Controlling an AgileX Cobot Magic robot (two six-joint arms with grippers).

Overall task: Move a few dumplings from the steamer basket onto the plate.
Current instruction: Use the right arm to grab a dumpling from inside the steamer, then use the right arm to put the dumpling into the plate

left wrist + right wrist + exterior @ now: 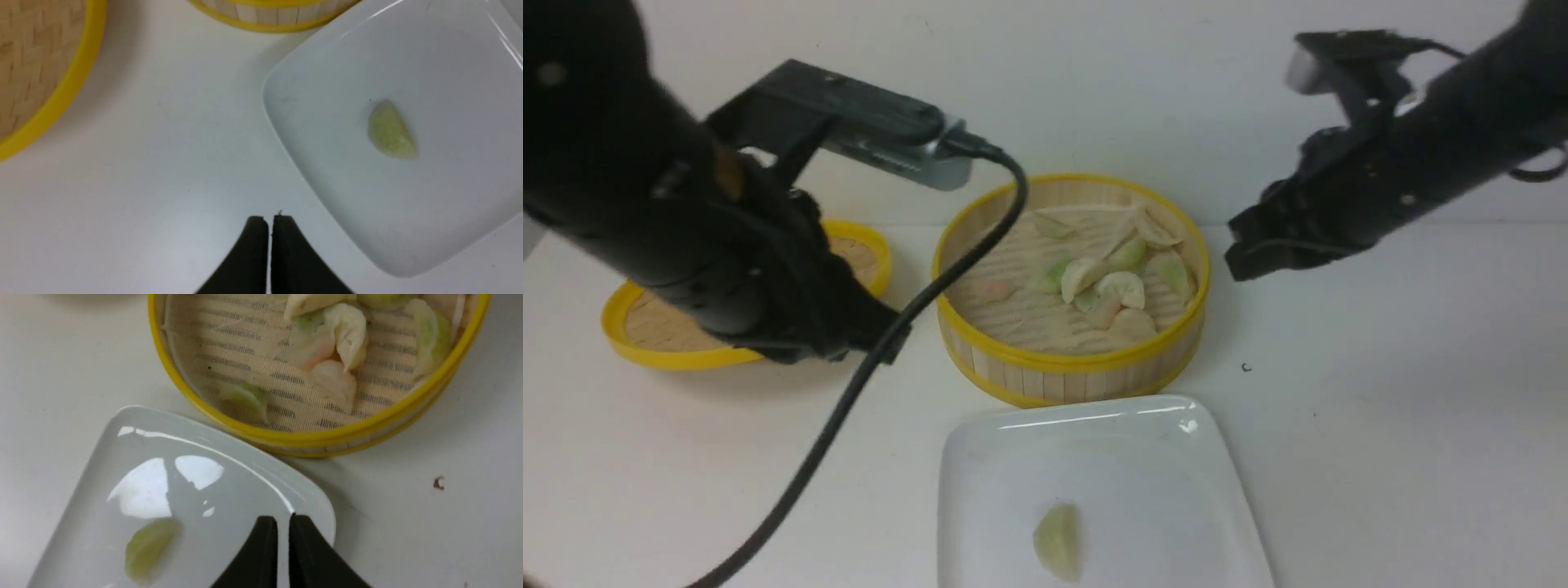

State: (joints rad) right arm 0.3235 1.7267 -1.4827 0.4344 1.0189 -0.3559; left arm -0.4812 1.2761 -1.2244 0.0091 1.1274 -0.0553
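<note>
The steamer basket [1070, 366] stands mid-table with several dumplings [1121, 287] piled toward its right side. In front of it lies the white plate [1005, 482], and one pale green dumpling [1058, 541] rests on it. My left gripper [269, 220] is shut and empty, hovering over bare table left of the plate [327, 171], between it and the lid. My right gripper [283, 519] hangs above the plate's corner [314, 498] nearest the basket [327, 439]. Its jaws stand a narrow gap apart with nothing between them. In the front view the right gripper [1240, 255] is raised to the right of the basket.
A flat woven lid with a yellow rim [629, 336] lies at the left, partly behind my left arm. A black cable [849, 392] trails from the left wrist across the table in front of the basket. A small dark speck [1245, 367] sits right of the basket.
</note>
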